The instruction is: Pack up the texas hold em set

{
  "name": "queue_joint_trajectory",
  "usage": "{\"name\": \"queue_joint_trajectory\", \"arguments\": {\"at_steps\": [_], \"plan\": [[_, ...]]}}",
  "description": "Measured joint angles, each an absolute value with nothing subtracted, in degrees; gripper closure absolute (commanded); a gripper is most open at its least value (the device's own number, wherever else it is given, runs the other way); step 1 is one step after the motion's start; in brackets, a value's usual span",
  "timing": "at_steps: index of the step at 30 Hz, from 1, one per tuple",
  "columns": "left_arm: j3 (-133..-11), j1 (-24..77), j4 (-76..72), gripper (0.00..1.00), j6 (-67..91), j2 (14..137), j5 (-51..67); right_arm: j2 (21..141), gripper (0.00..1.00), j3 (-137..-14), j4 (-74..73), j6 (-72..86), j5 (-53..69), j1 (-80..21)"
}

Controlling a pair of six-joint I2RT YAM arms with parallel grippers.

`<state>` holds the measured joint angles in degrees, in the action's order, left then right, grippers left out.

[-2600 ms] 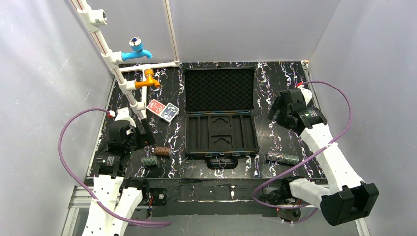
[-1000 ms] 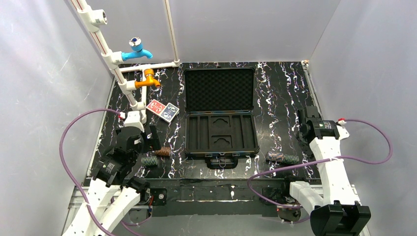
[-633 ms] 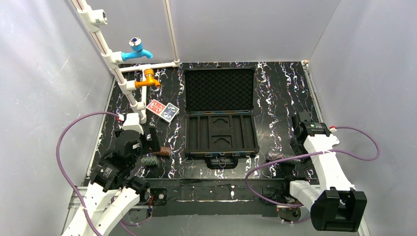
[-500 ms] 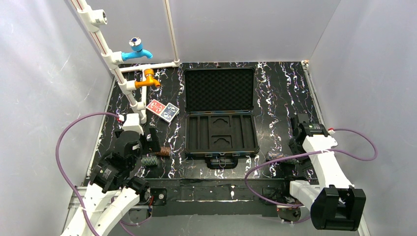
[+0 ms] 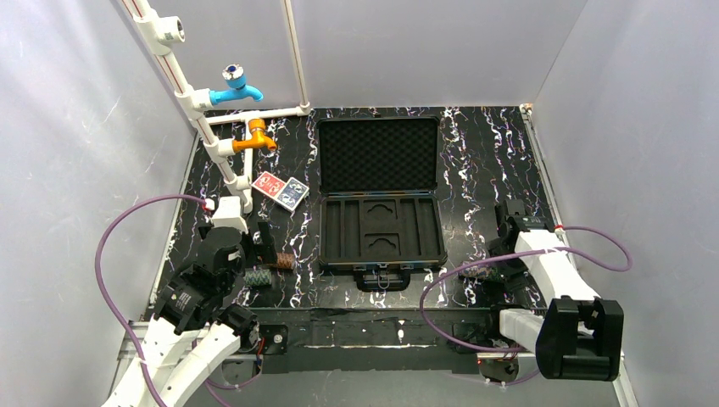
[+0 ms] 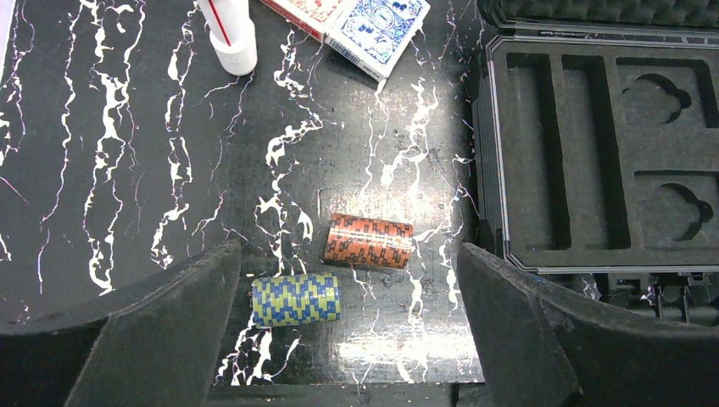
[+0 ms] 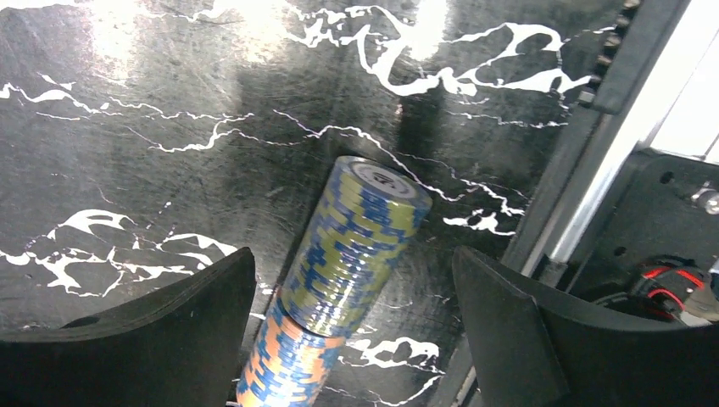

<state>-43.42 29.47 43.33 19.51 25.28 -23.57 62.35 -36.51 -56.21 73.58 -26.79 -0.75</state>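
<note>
The black briefcase (image 5: 337,222) lies open mid-table, foam lid (image 5: 379,154) at the back and slotted tray (image 6: 593,153) in front. Red (image 5: 268,184) and blue (image 5: 293,192) card decks lie left of it. An orange chip roll (image 6: 369,241) and a yellow-blue roll (image 6: 295,300) lie below my open left gripper (image 6: 348,275), which hovers above them. My right gripper (image 7: 354,267) is open and straddles a yellow-blue roll (image 7: 356,246) without touching it. That roll lies end to end with an orange-blue roll (image 7: 284,365) near the table's front right.
White pipes with a blue tap (image 5: 235,85) and an orange tap (image 5: 253,137) stand at the back left; a pipe foot (image 6: 231,38) rests by the decks. The table's metal edge rail (image 7: 585,153) runs just right of the right-hand rolls. Grey walls enclose three sides.
My right arm has swung from the right side down and toward the front, ending over the two rolls at the front right. My left gripper has barely shifted above its two rolls.
</note>
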Motion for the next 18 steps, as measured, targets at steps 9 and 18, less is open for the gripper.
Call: {"name": "queue_joint_trajectory", "arguments": {"at_steps": [9, 18], "plan": [[-43.4, 29.5, 43.3, 0.01, 19.5, 25.3, -23.6, 66.4, 0.27, -35.3, -51.5, 73.5, -26.3, -0.8], [-43.4, 29.5, 43.4, 0.01, 19.5, 25.3, -23.5, 67.6, 0.57, -34.4, -49.4, 72.8, -26.7, 0.4]]}}
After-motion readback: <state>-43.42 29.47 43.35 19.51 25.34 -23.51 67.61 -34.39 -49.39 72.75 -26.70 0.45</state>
